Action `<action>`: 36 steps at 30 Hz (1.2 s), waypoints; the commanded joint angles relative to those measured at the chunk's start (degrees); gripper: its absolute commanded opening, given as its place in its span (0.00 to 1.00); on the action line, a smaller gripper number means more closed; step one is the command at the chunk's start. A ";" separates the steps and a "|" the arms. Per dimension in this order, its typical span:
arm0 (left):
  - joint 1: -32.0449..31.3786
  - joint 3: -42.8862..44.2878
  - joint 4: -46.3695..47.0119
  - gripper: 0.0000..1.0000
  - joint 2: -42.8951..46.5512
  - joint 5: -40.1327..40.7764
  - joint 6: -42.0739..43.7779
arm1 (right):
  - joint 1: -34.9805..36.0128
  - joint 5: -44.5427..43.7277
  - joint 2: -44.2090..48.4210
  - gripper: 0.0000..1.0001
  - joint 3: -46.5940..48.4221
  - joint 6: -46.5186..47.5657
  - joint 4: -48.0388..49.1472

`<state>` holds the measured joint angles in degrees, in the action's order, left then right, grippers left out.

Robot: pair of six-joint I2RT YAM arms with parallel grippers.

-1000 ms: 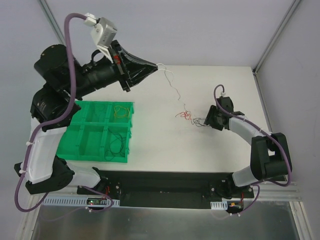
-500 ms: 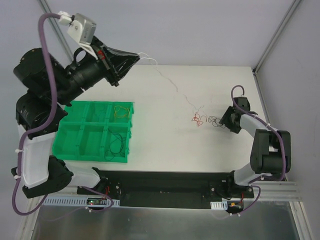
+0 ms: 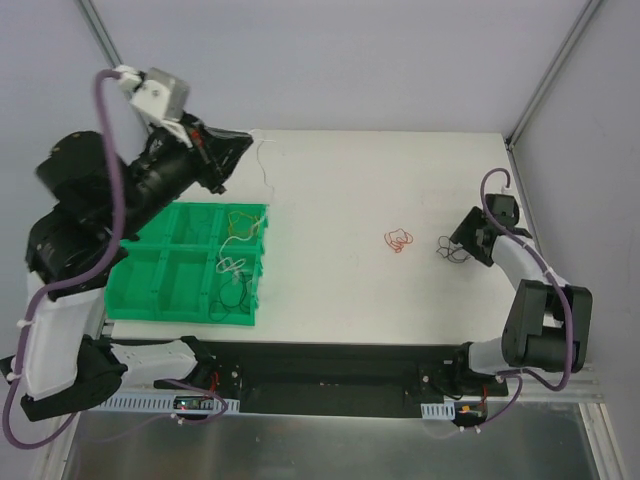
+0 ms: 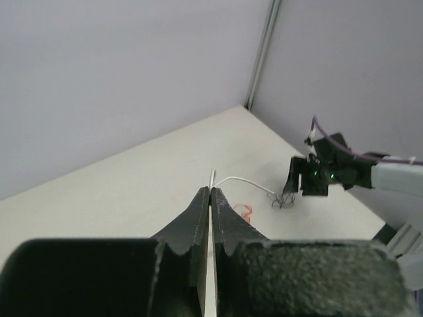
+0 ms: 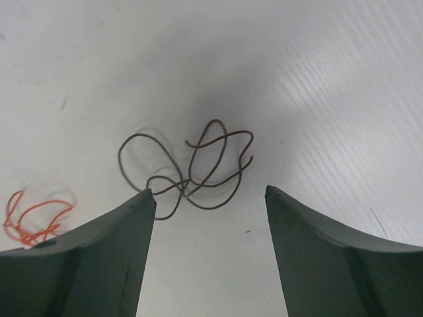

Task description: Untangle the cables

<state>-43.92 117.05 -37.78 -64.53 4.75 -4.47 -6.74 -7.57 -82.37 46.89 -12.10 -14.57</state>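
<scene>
The cables lie apart. My left gripper (image 3: 247, 142) is raised over the table's back left and shut on a thin white cable (image 3: 264, 172), whose loose end hangs down into the green tray (image 3: 165, 280). In the left wrist view the white cable (image 4: 239, 179) sticks out from the gripper's (image 4: 213, 189) pinched tips. A red cable (image 3: 398, 240) lies curled on the table right of centre. A dark cable (image 3: 446, 248) lies just in front of my right gripper (image 3: 456, 244). In the right wrist view that gripper (image 5: 208, 193) is open, with the dark cable (image 5: 198, 168) loose just beyond its tips and the red cable (image 5: 32, 214) at left.
The green tray has several compartments. One holds a yellowish cable (image 3: 242, 222), another a dark cable (image 3: 235, 292). Frame posts (image 3: 555, 70) rise at the table's back corners. A black base rail (image 3: 330, 375) runs along the near edge.
My left arm swung left with the white cable, pulling it free of the wad and over the tray. The right gripper drew back right, the dark cable shifting along with it, and opened, leaving the cable loose.
</scene>
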 commanded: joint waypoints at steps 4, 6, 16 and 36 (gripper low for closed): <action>-0.46 -8.94 1.48 0.00 -4.72 -7.91 -3.87 | 6.02 9.95 10.55 0.72 0.57 5.06 -1.61; -0.38 -10.35 1.83 0.00 -4.90 -8.71 -4.14 | 10.59 9.86 13.01 0.73 -0.31 6.64 -0.91; -0.38 -10.88 2.45 0.00 -4.46 -8.62 -4.93 | 17.82 16.70 16.81 0.77 -6.90 4.90 7.97; -0.46 -34.27 6.14 0.00 -12.08 -16.87 -11.70 | 17.64 8.80 13.55 0.72 -9.36 6.82 9.73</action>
<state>-43.94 83.79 -34.50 -70.13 -9.04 -14.00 11.11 3.44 -71.57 37.54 -6.31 -6.90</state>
